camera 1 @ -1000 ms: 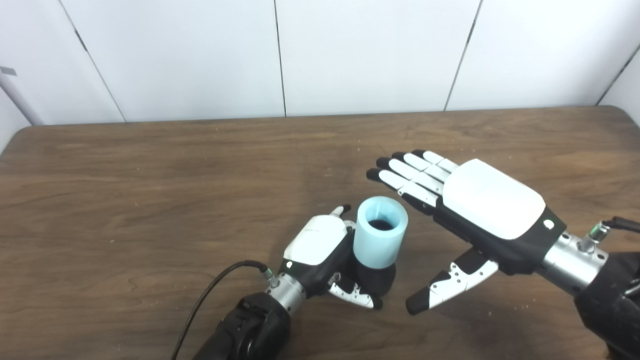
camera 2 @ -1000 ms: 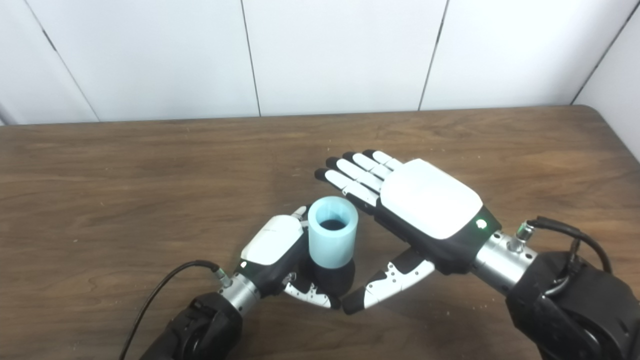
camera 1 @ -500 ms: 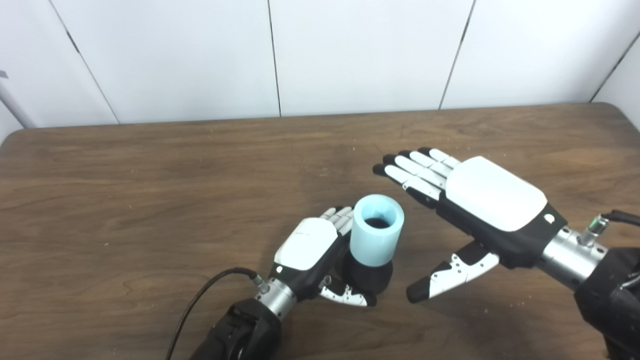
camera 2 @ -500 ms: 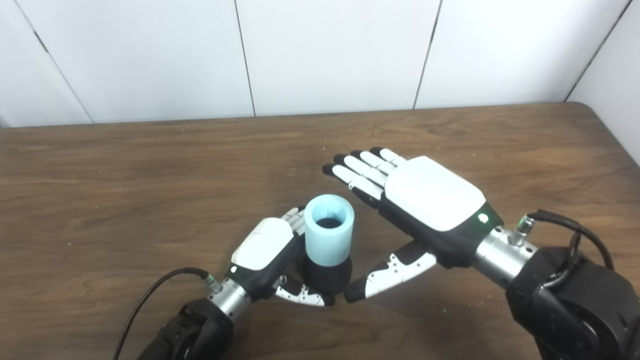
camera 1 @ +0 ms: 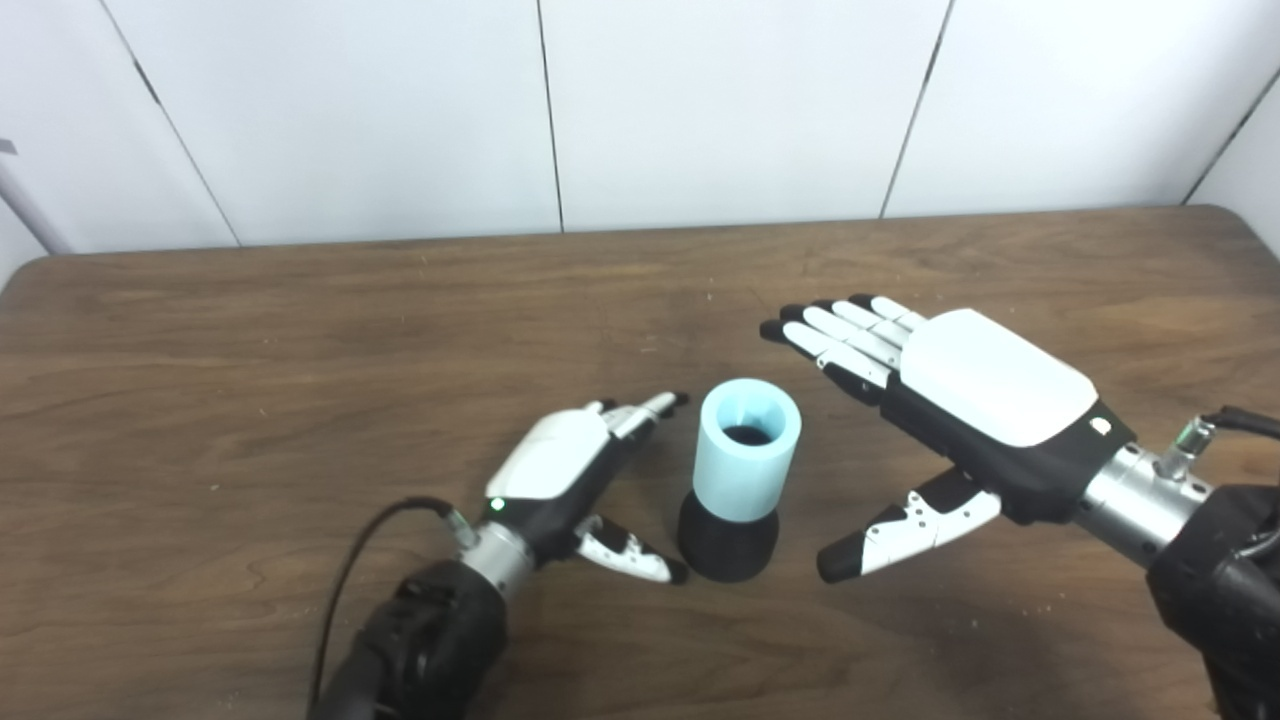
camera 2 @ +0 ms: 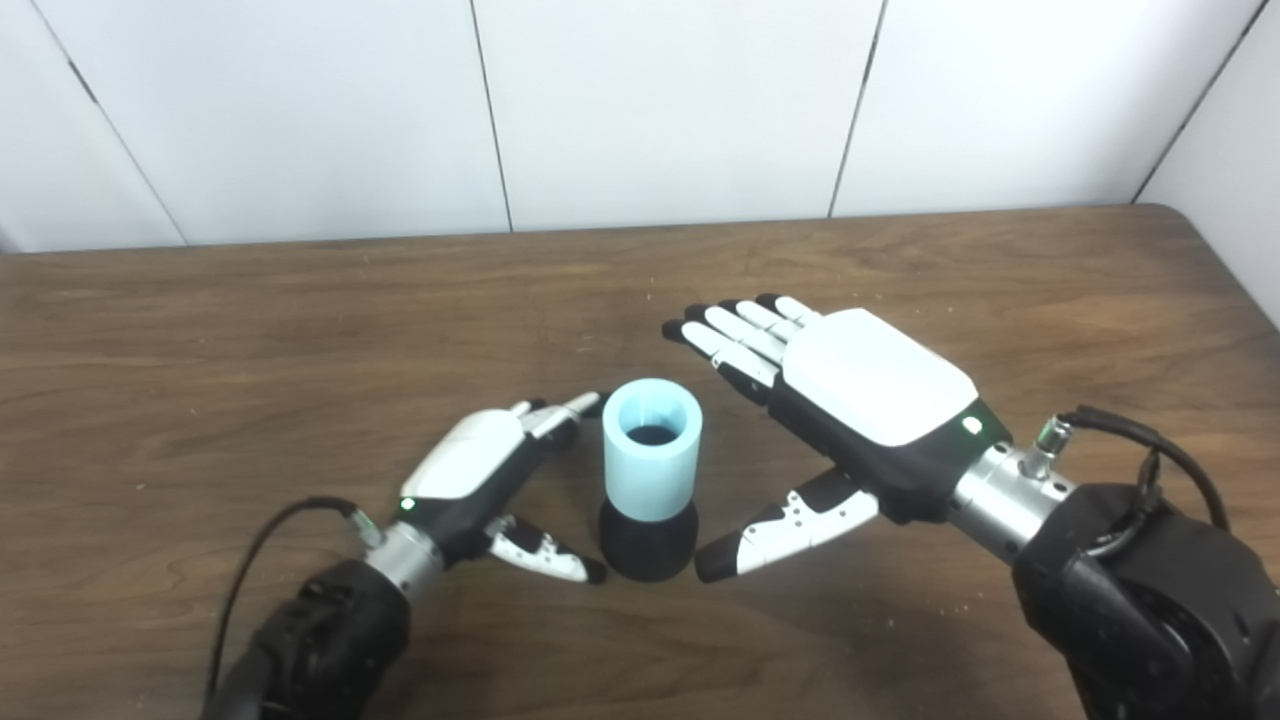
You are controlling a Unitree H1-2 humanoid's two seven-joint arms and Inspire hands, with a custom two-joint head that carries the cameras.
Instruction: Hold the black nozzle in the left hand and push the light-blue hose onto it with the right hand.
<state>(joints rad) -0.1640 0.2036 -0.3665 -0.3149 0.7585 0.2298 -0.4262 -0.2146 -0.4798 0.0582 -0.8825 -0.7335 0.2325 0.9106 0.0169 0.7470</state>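
Observation:
The light-blue hose [camera 1: 746,449] stands upright as a short open tube, seated on the black nozzle [camera 1: 728,544], which rests on the brown table [camera 1: 300,350]. My left hand [camera 1: 570,478] lies just left of the pair, open, fingers stretched out, its thumb tip close to the nozzle's base with a small gap. My right hand [camera 1: 950,400] hovers to the right, open and flat with the palm down, thumb pointing toward the nozzle. Neither hand touches the hose or the nozzle.
A black cable [camera 1: 350,580] runs from my left wrist toward the near edge. White wall panels [camera 1: 700,100] stand behind the table's far edge. The table's right rear corner [camera 2: 1180,215] shows in the right eye view.
My left hand has let go of the nozzle, opened and drawn away to the left. The hose and nozzle stay standing on the table. My right hand has backed off slightly to the right.

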